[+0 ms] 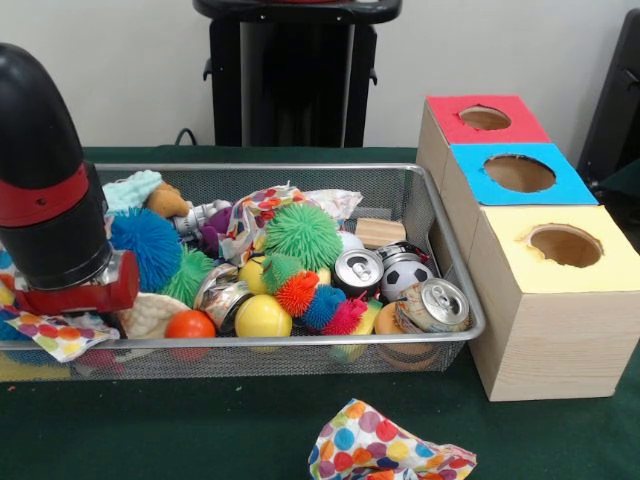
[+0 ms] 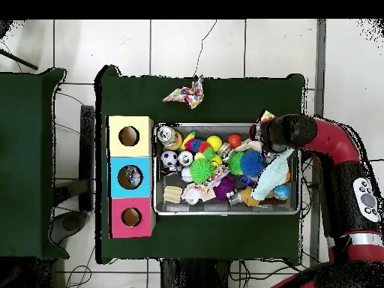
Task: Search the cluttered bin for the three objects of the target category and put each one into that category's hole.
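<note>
A wire mesh bin [image 1: 440, 215] holds a heap of clutter. In it are crushed drink cans [image 1: 357, 270] [image 1: 437, 305], a yellow ball [image 1: 262, 316], an orange ball [image 1: 190, 325], a small soccer ball [image 1: 407, 275], and green [image 1: 302, 235] and blue [image 1: 145, 245] spiky balls. A wooden block [image 1: 380, 232] and patterned cloth pieces lie among them. My gripper [image 1: 75, 295] is low at the bin's left end, mostly hidden under the thick black and red wrist [image 1: 50, 200]. Overhead, the arm's end [image 2: 279, 133] sits over a corner of the bin [image 2: 225, 211].
Three wooden boxes with round holes stand in a row beside the bin, topped yellow [image 1: 560, 245], blue [image 1: 518, 173] and red [image 1: 485, 118]. A crumpled dotted cloth [image 1: 390, 450] lies on the green table in front of the bin; another scrap [image 1: 60, 335] hangs over the bin's front rim, near its left end.
</note>
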Robot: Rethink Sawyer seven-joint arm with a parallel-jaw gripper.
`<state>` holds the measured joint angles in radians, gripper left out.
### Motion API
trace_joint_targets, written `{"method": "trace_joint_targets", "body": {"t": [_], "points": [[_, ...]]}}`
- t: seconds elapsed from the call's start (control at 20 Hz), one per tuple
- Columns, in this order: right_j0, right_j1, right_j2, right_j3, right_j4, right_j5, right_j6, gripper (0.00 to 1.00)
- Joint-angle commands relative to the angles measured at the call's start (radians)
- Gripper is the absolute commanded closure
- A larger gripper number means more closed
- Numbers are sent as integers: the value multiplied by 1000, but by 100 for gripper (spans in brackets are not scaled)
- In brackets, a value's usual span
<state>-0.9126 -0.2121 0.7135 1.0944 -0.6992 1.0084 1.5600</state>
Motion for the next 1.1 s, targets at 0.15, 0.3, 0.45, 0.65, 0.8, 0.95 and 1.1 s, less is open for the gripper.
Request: {"method": "trace_joint_targets", "body": {"t": [0.15,0.3,0.45,0.65,0.8,0.95,1.1], "points": [[-75,-68,-45,82,-45,-30,-300,100],[-103,-124,-49,154,-44,-37,-299,100],[-129,-177,-53,223,-48,-54,-290,100],[-188,-300,-55,367,-33,-65,-244,100],[-230,-347,-46,438,-37,-95,-236,100],[-257,-347,-38,464,-52,-126,-232,100],[-269,-346,-35,476,-67,-142,-230,100]]}}
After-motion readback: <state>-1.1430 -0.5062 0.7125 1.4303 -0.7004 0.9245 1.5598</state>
